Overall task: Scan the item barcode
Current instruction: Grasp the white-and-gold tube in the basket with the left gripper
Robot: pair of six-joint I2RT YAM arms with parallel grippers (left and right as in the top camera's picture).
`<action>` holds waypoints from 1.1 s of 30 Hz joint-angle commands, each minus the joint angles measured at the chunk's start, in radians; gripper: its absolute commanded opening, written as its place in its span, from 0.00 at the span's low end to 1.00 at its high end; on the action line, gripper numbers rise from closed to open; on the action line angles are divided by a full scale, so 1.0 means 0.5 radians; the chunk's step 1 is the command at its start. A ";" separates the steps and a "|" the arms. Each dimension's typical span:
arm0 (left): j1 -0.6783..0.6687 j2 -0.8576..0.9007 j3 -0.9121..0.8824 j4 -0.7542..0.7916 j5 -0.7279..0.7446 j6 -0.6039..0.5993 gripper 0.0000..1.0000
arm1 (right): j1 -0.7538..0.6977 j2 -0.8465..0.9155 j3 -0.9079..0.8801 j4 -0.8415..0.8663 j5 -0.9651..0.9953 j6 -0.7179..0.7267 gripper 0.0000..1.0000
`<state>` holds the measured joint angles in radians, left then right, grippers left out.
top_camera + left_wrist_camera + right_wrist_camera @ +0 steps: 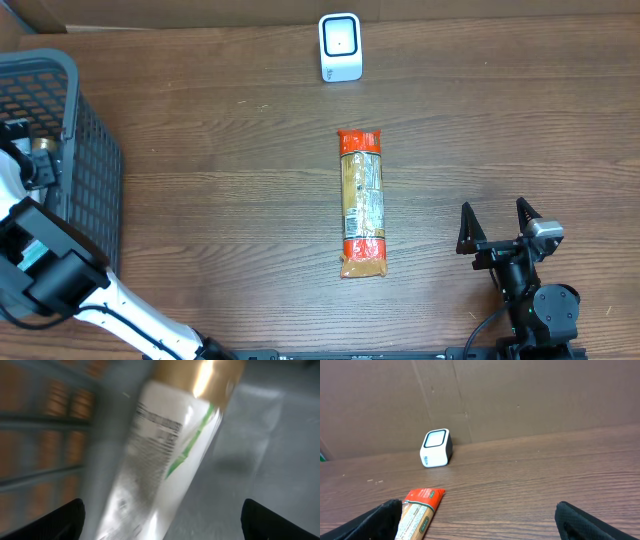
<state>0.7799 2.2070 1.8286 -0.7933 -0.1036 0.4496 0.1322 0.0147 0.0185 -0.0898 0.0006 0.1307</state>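
A long pasta packet [362, 203] with orange-red ends lies flat mid-table; its label faces up, and its far end shows as the packet [417, 510] in the right wrist view. The white barcode scanner [340, 47] stands at the table's far edge, seen also as the scanner [436, 448]. My right gripper [494, 207] rests open at the lower right, well clear of the packet. My left gripper [162, 507] is down in the grey basket [95, 170], open wide. A blurred white bottle [170, 445] with a gold cap and green stripe lies between its fingers, apparently ungripped.
The mesh basket takes up the table's left edge, with my left arm [60, 270] reaching over its rim. A brown cardboard wall [520, 400] stands right behind the scanner.
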 commanded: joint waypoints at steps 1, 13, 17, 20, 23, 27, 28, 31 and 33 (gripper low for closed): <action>0.016 0.114 -0.030 -0.005 0.031 0.043 0.89 | -0.007 -0.018 -0.021 0.012 0.012 -0.003 1.00; 0.015 0.249 -0.024 -0.007 0.032 0.030 0.04 | -0.007 -0.018 -0.021 0.012 0.011 -0.003 1.00; 0.007 0.214 -0.022 -0.036 0.037 -0.052 0.04 | -0.007 -0.018 -0.021 0.012 0.011 -0.002 1.00; -0.008 0.143 -0.022 -0.076 0.038 -0.089 0.04 | -0.007 -0.018 -0.021 0.012 0.011 -0.003 1.00; -0.018 0.030 -0.022 -0.095 0.038 -0.162 0.04 | -0.007 -0.018 -0.021 0.012 0.011 -0.003 1.00; -0.018 -0.182 -0.022 -0.108 0.039 -0.285 0.04 | -0.007 -0.018 -0.021 0.012 0.011 -0.003 1.00; -0.018 -0.241 -0.022 -0.112 0.038 -0.299 0.04 | -0.007 -0.018 -0.021 0.012 0.011 -0.003 1.00; -0.018 -0.446 -0.022 -0.144 0.039 -0.329 0.04 | -0.007 -0.018 -0.021 0.012 0.011 -0.003 1.00; -0.022 -0.593 -0.022 -0.172 0.039 -0.382 0.04 | -0.007 -0.018 -0.021 0.012 0.011 -0.003 1.00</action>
<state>0.7784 2.0960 1.7985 -0.8806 -0.0921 0.3187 0.1322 0.0147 0.0185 -0.0895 0.0006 0.1303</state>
